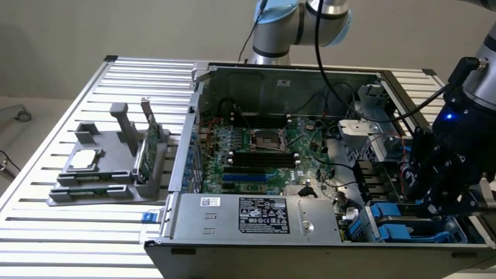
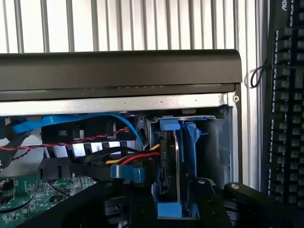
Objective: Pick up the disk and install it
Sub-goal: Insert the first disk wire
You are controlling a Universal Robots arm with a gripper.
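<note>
Wrist view: the end effector closes narrowly on the disk, which stands on edge in its blue carrier inside the case's drive bay, apparently held upright to slide along the bay's guides.

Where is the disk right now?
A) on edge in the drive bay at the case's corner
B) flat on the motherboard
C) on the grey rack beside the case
A: the disk, in its blue carrier, stands on edge in the drive bay by the gripper.
</note>
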